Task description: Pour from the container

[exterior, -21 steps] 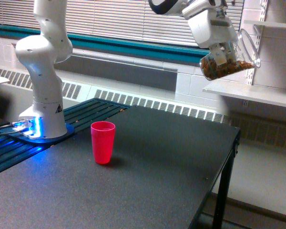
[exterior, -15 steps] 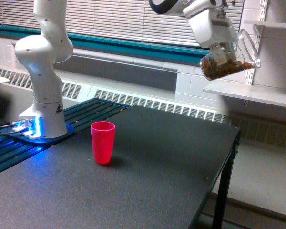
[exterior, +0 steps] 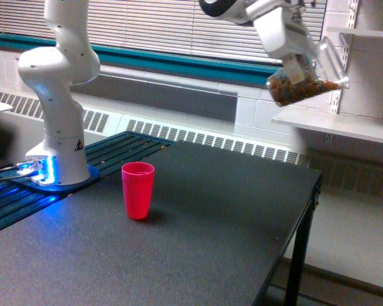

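High at the exterior view's upper right, my gripper (exterior: 301,69) is shut on the container (exterior: 301,88), a small clear rounded jar with a clear open rim. The jar is tilted on its side and holds brown pieces that lie along its lower wall. It hangs far above the table's right end, in front of the wall shelf. A red plastic cup (exterior: 138,189) stands upright and open on the black table (exterior: 198,242), well to the left of and far below the jar.
The arm's white base (exterior: 56,146) with its blue light stands at the table's left end on a slatted surface. A white shelf (exterior: 345,126) juts from the wall just behind and below the jar. The table's right edge (exterior: 306,210) drops off to the floor.
The gripper and jar have shifted slightly, with the jar rotated a little. The red cup has not moved.
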Tool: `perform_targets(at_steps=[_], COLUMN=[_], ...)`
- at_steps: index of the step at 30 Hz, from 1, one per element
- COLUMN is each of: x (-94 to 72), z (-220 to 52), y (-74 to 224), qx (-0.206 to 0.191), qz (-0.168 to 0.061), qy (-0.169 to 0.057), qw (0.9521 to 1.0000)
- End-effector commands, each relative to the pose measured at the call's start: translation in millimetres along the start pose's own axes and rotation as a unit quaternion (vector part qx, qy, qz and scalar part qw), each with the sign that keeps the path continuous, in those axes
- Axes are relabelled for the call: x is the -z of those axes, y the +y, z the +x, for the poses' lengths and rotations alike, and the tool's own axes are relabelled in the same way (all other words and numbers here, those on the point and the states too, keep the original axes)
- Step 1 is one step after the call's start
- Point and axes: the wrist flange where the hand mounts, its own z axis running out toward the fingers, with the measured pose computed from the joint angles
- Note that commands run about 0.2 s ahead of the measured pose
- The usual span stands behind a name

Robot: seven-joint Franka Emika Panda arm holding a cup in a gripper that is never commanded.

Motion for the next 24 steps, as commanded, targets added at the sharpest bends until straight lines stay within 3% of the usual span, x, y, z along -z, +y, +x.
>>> perform_targets(at_steps=[1, 3, 7, 14, 24], x=[14.6, 7.9, 12.4, 33.5, 66.0], z=[-9.8, -9.7, -7.2, -34.4, -56.9], y=[-2.6, 0.9, 5.7, 14.2, 38.2], qx=[-0.042, -0.018, -0.008, 0.008, 0.022], qz=[-0.014, -0.027, -0.013, -0.005, 0.037], qy=[0.013, 0.016, 0.016, 0.041, 0.087], qw=[0.9989, 0.9994, 0.9998, 0.9991, 0.9953])
